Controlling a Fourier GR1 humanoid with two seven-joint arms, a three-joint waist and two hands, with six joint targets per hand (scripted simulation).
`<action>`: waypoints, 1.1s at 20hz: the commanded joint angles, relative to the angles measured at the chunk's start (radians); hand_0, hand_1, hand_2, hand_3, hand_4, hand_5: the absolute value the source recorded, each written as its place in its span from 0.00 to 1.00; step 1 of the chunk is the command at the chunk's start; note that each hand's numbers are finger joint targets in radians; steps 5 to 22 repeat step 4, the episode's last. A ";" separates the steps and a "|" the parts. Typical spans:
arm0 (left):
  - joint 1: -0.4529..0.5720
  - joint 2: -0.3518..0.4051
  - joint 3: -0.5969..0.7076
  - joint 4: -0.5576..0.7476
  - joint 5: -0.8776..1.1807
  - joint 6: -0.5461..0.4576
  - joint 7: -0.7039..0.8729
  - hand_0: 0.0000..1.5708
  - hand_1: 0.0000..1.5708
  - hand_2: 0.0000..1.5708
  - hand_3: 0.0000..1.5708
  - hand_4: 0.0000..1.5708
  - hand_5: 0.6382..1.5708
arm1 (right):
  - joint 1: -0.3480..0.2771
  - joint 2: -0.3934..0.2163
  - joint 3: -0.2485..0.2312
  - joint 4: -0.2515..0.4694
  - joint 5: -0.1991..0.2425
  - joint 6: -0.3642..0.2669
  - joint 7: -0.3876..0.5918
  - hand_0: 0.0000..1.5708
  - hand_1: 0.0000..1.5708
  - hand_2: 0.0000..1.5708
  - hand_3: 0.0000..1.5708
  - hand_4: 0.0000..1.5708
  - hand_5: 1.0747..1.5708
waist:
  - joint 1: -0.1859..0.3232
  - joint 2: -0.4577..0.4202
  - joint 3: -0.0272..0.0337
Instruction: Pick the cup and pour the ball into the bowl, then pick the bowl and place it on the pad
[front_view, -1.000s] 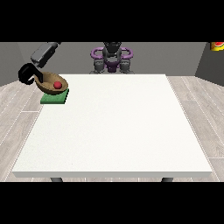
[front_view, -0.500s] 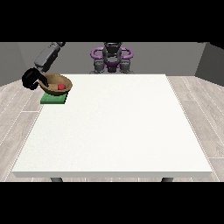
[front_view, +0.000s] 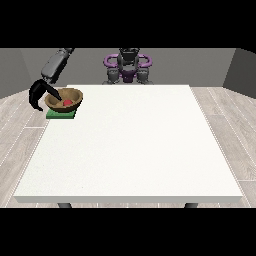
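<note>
I see the large white table (front_view: 130, 145) filling most of the front view, with the robot's torso (front_view: 128, 67) small at its far edge. One arm (front_view: 56, 65) reaches down from the view's upper left toward the table's far left corner.

On that corner lies the green pad (front_view: 61, 114), and the wooden bowl (front_view: 64, 99) sits on top of it, slightly overhanging the pad's far side. The bowl looks upright to me, its opening facing up.

The hand at the view's left (front_view: 39, 94) hangs just beside the bowl's left rim, over the table's edge. Its black fingers (front_view: 35, 100) arc downward and apart in a wide claw shape; one finger (front_view: 54, 91) reaches over the bowl's far-left rim into the bowl. I cannot tell whether that finger touches the rim, and nothing is enclosed in the hand.

Inside the bowl rests the red ball (front_view: 67, 102), near its middle.

I see no cup and no other hand.
</note>
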 joint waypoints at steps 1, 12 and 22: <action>0.052 -0.084 -0.050 -0.065 -0.018 0.026 -0.001 0.00 0.00 0.00 0.00 0.76 1.00 | -0.013 -0.053 0.014 0.023 0.014 0.041 0.069 0.00 0.00 0.00 0.00 0.00 0.65 | 0.008 -0.076 -0.0005; 0.069 -0.059 -0.036 0.050 -0.048 0.032 -0.011 0.00 0.00 0.00 0.00 0.76 1.00 | -0.042 -0.091 0.055 -0.054 0.026 0.113 0.146 0.00 0.00 0.00 0.00 0.13 0.61 | -0.066 -0.154 -0.0029; 0.069 -0.059 -0.036 0.050 -0.048 0.032 -0.011 0.00 0.00 0.00 0.00 0.76 1.00 | -0.042 -0.091 0.055 -0.054 0.026 0.113 0.146 0.00 0.00 0.00 0.00 0.13 0.61 | -0.066 -0.154 -0.0029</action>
